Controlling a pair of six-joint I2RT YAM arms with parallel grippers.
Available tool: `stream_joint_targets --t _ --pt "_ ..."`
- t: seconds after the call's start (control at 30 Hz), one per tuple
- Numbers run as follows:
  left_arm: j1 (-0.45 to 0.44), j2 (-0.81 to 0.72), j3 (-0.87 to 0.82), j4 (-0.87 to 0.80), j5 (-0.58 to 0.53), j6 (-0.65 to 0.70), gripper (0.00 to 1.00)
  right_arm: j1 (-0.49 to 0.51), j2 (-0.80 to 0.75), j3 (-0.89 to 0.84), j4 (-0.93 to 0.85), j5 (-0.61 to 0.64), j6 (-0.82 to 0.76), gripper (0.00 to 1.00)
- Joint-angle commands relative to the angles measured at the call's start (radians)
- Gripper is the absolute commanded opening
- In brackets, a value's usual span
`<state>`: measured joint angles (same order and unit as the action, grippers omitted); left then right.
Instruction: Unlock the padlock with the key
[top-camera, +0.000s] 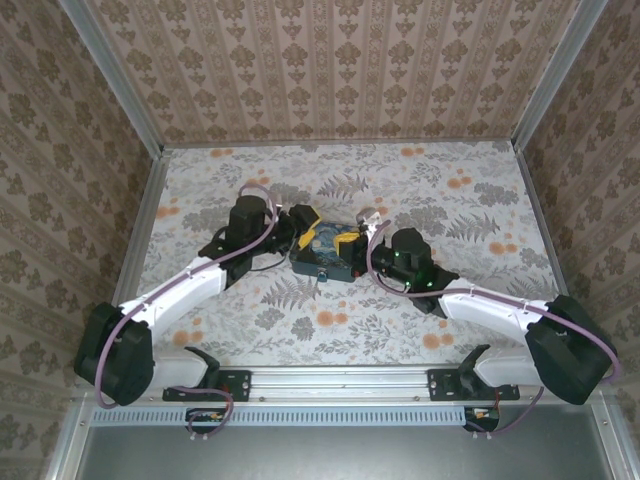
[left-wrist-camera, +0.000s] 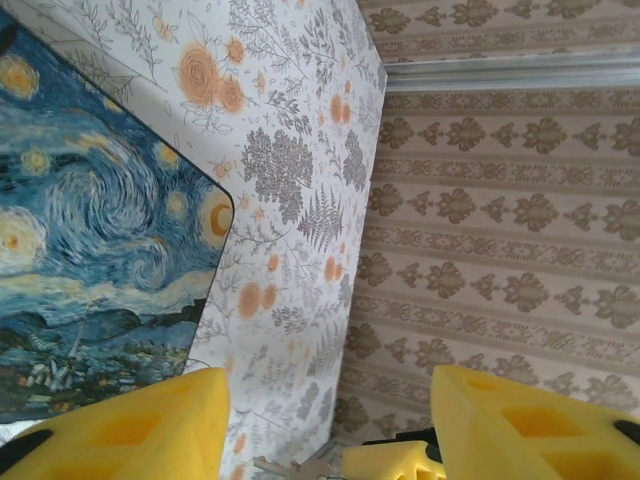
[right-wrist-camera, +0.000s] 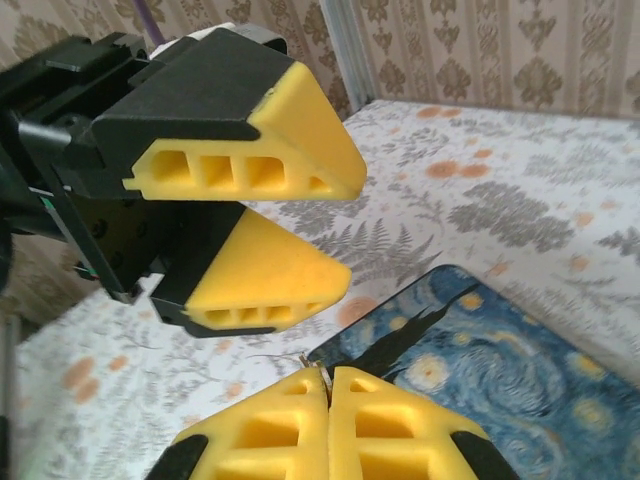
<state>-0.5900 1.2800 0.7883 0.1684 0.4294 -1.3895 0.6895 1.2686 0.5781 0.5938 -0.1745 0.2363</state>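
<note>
A box painted with a blue-and-yellow starry night (top-camera: 322, 243) lies mid-table. At its near side sits the padlock (top-camera: 322, 274), a tiny dark body with a pale spot. My right gripper (right-wrist-camera: 328, 378) is shut, pinching the key (right-wrist-camera: 320, 362), of which a thin metal sliver shows between the pads just off the box's corner. The key (left-wrist-camera: 295, 468) also shows in the left wrist view beside a right fingertip (left-wrist-camera: 395, 462). My left gripper (left-wrist-camera: 330, 385) hangs open over the table beside the box (left-wrist-camera: 90, 250), nothing between its yellow fingers (right-wrist-camera: 270, 270). Both grippers face each other across the box.
The floral tabletop (top-camera: 450, 300) is walled on three sides by patterned panels (top-camera: 340, 70). The table's far edge and a wall (left-wrist-camera: 500, 220) lie well beyond the left gripper. Both arms slant inward from the near rail (top-camera: 340, 378).
</note>
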Motion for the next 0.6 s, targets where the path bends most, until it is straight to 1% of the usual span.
stream_joint_targets --t 0.0,0.2,0.37,0.57 --pt "-0.017 0.003 0.01 0.041 -0.04 -0.096 0.53 0.019 -0.028 0.025 0.009 0.095 -0.13 0.0" --pt "-0.044 0.024 0.022 0.063 -0.049 -0.124 0.49 0.05 -0.021 0.039 0.019 0.134 -0.189 0.0" --pt "-0.061 0.049 0.031 0.072 -0.05 -0.137 0.45 0.059 -0.005 0.048 0.033 0.136 -0.197 0.0" --pt "-0.07 0.07 0.028 0.099 -0.049 -0.149 0.38 0.064 0.013 0.055 0.032 0.13 -0.198 0.0"
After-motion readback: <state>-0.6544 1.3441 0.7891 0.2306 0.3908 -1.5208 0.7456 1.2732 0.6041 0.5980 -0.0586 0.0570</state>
